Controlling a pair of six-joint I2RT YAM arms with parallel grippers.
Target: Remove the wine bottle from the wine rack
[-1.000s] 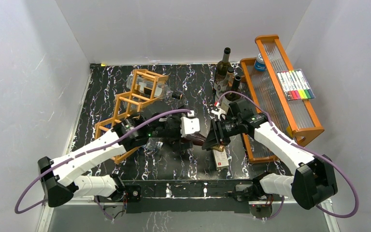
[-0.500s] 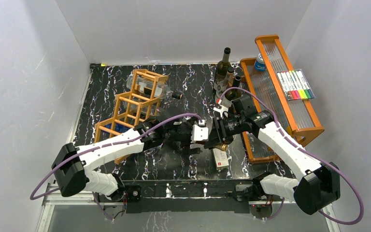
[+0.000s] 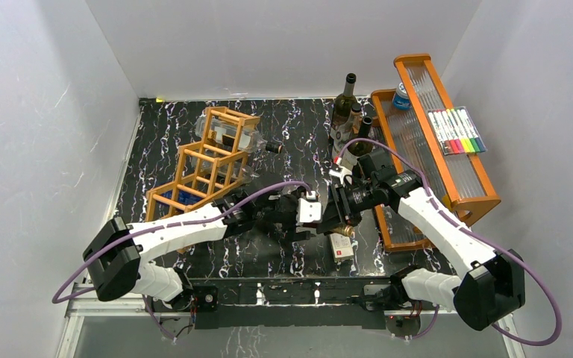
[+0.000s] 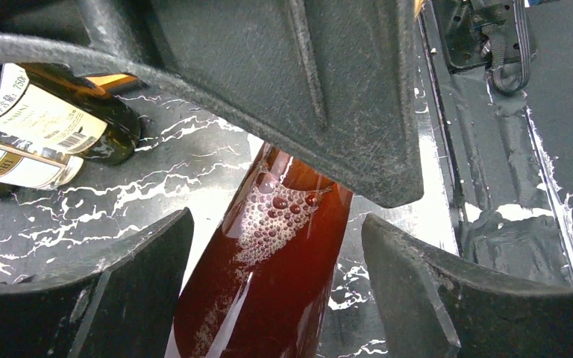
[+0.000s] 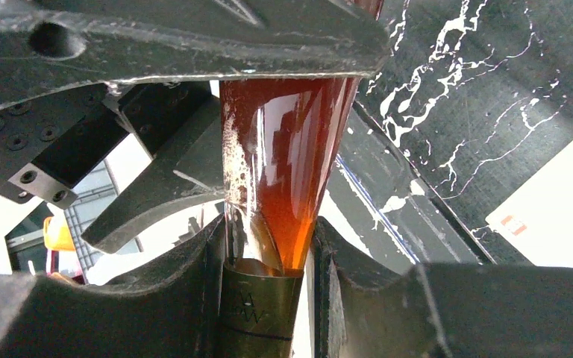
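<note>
The wine bottle (image 4: 268,276), full of dark amber-red liquid with a gold foil neck (image 3: 343,232), hangs over the middle of the table, clear of the rack. My right gripper (image 3: 341,222) is shut on its neck at the foil (image 5: 268,298); the right gripper (image 5: 268,239) sees the body (image 5: 291,164) running away from it. My left gripper (image 3: 300,224) is open astride the bottle's body, and the left wrist view shows the left gripper (image 4: 276,224) with a gap on both sides. The orange-brown lattice wine rack (image 3: 228,112) stands at the back left, with a clear bottle (image 3: 245,139) in its top cell.
A white box with a small red mark lies on the table under the right gripper. Several bottles (image 3: 347,112) stand at the back; some show in the left wrist view (image 4: 37,127). The tiered tray (image 3: 485,195) with markers (image 3: 456,131) and a blue can (image 3: 401,97) stands at the right.
My left arm has reached right, bringing its open gripper up against the right one around the bottle's body. The right gripper has stayed nearly in place with the neck in it.
</note>
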